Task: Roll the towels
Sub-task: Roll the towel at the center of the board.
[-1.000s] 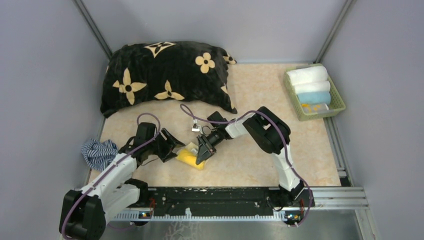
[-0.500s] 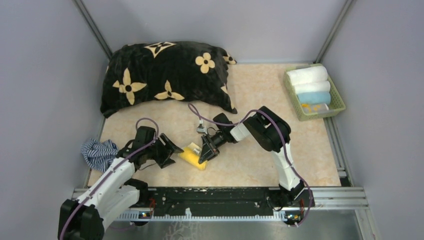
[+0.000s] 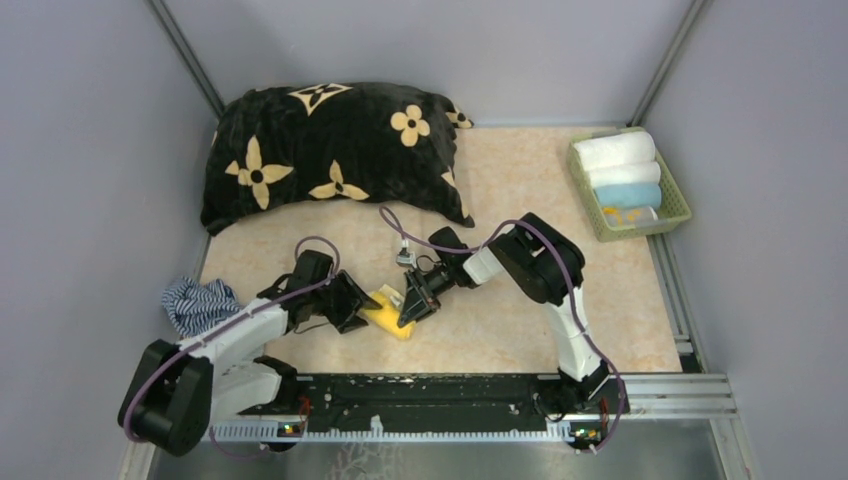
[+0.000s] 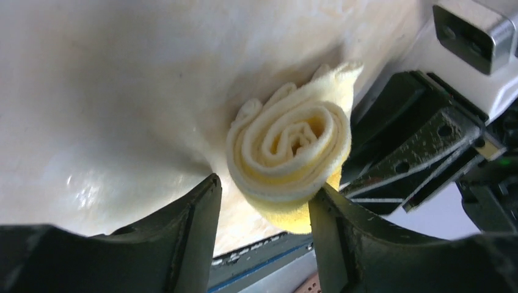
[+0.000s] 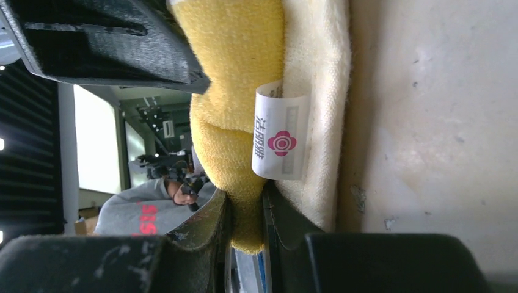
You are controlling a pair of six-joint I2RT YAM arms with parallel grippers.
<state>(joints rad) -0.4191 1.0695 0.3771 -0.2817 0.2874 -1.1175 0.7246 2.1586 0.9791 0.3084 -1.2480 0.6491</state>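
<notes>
Showing yellow towel [image 3: 388,312] as a tight roll on the table [image 3: 470,340], near the front edge, between both grippers. Seen spiral-end-on from the left wrist, so judged to point its long axis at the left gripper [image 3: 352,305]: jaws spread, straddling that end, one finger touching or nearly so, no squeeze yet. Pinched at a loose outer edge by the right gripper [image 3: 412,300], jaws pressed on the cloth beside a white label [image 5: 280,143]. Both arms about equally near. Soft terry, cream-edged layers, coil slightly flattened.

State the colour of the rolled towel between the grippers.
Yellow towel, paler cream on its inner layers; clearest in the left wrist view.
</notes>
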